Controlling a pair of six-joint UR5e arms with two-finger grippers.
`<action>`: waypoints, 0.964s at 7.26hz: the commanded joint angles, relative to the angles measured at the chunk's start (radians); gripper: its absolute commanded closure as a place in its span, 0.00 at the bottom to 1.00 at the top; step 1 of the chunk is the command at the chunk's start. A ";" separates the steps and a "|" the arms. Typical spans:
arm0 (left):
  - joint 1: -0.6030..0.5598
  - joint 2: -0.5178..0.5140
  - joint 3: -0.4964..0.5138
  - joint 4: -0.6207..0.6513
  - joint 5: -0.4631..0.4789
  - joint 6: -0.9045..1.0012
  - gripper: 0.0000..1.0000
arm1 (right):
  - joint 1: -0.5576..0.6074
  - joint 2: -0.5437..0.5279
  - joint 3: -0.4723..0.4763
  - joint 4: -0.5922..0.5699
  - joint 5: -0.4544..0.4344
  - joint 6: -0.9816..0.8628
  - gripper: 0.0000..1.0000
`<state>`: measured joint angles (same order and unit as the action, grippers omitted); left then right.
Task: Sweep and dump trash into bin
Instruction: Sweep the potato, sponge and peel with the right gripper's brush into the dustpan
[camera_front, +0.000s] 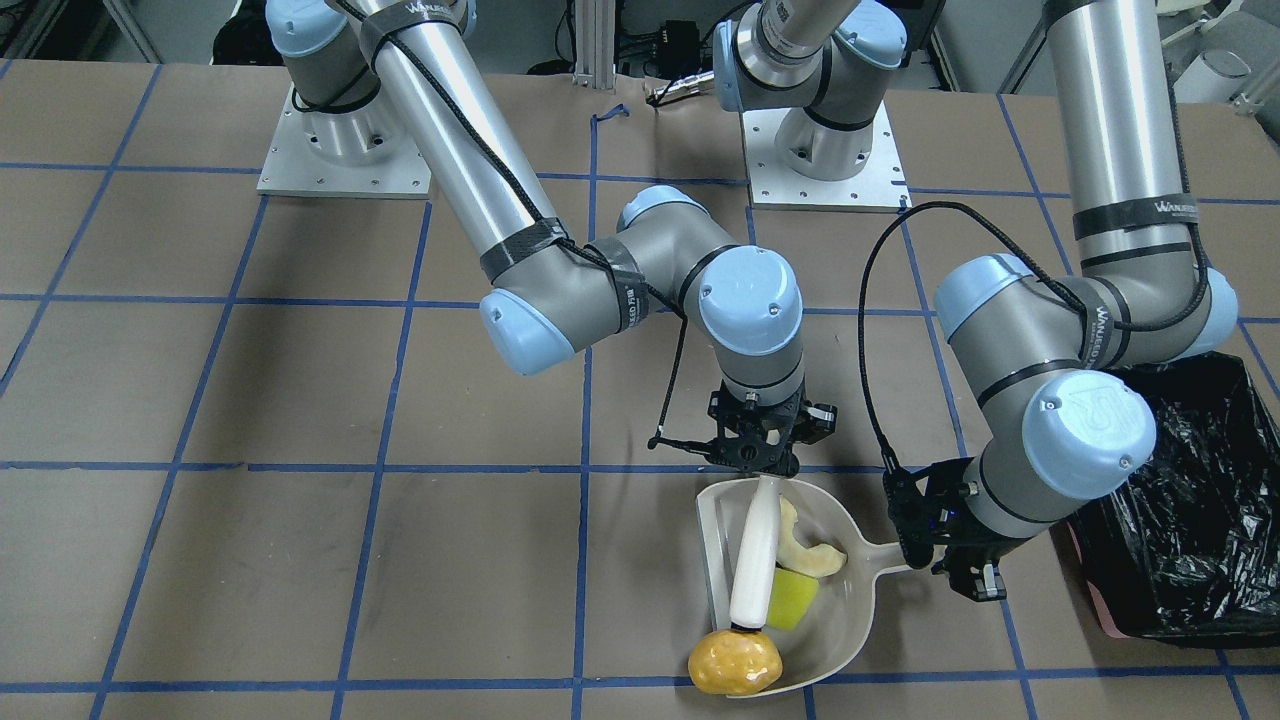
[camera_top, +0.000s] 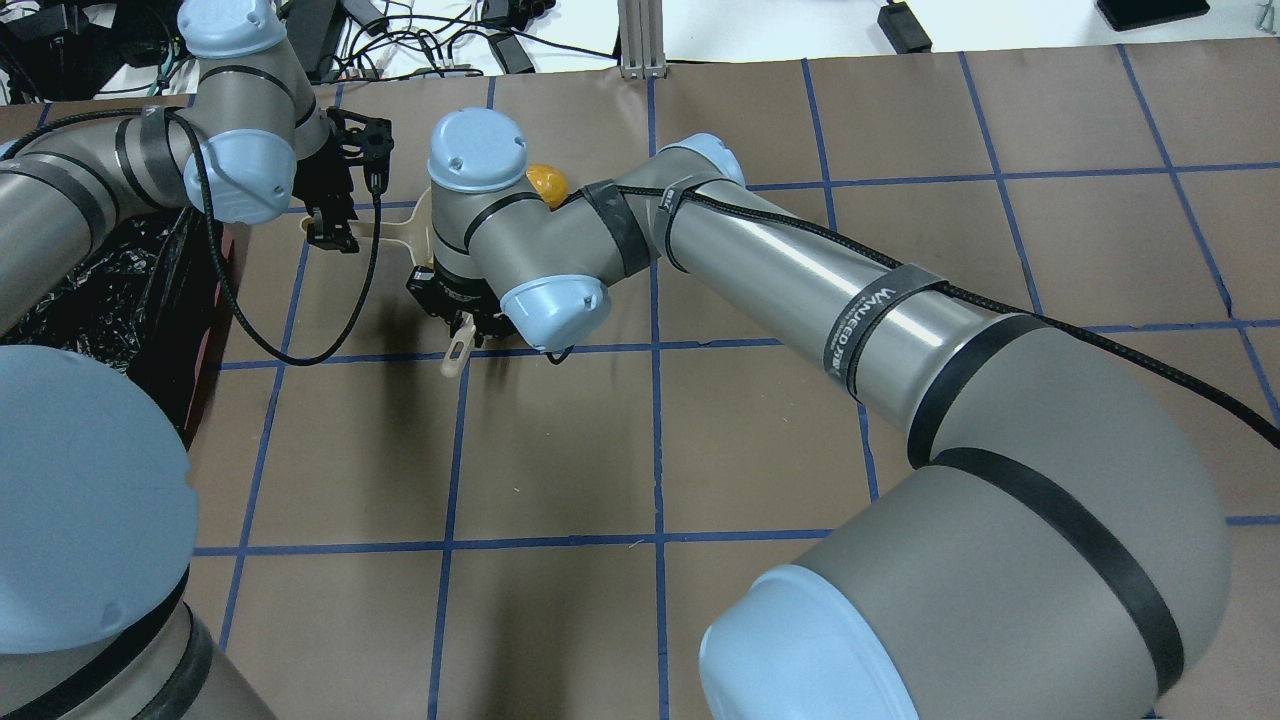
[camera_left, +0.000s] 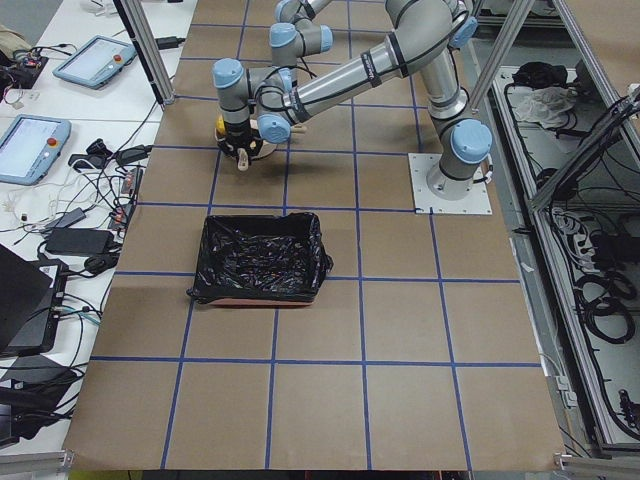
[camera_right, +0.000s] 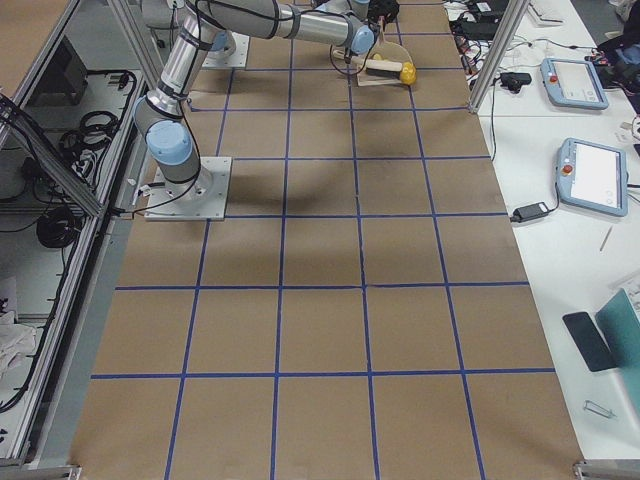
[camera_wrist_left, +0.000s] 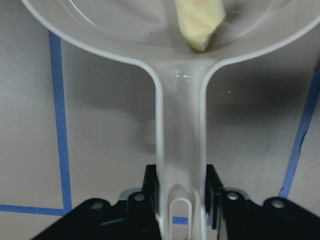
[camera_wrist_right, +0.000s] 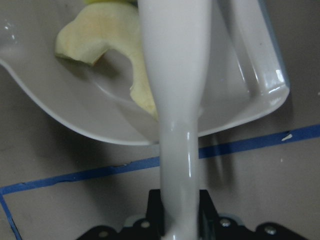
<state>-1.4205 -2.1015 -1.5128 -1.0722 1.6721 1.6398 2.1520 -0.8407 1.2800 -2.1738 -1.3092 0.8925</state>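
My left gripper (camera_front: 935, 560) is shut on the handle of a cream dustpan (camera_front: 850, 600); the left wrist view shows both fingers (camera_wrist_left: 212, 195) clamping the handle (camera_wrist_left: 180, 125). My right gripper (camera_front: 765, 470) is shut on a white brush (camera_front: 755, 550) that lies over the pan. The brush tip touches the glossy yellow-brown potato (camera_front: 735, 662) at the pan's mouth. The pale cream slice (camera_front: 805, 552) and the yellow-green wedge (camera_front: 793, 598) lie inside the pan. The bin (camera_front: 1190, 500), lined with black plastic, stands just beyond my left arm.
The brown paper table (camera_front: 300, 560) has blue tape grid lines. The bin (camera_left: 262, 258) sits on my left side, a square away from the dustpan. Both arm bases (camera_front: 825, 150) are bolted at the table's back. Monitors and cables lie off the table's ends.
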 joint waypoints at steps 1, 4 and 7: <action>0.000 0.000 -0.003 0.000 -0.002 0.000 0.75 | 0.022 -0.027 -0.002 -0.011 0.052 0.078 1.00; 0.000 0.000 -0.004 0.000 -0.003 0.000 0.75 | 0.002 -0.061 0.001 0.012 0.036 0.063 1.00; 0.000 0.000 -0.007 0.000 -0.005 0.000 0.75 | -0.032 -0.084 0.006 0.054 -0.008 0.037 1.00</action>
<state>-1.4205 -2.1015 -1.5193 -1.0723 1.6686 1.6398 2.1311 -0.9153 1.2841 -2.1339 -1.3071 0.9321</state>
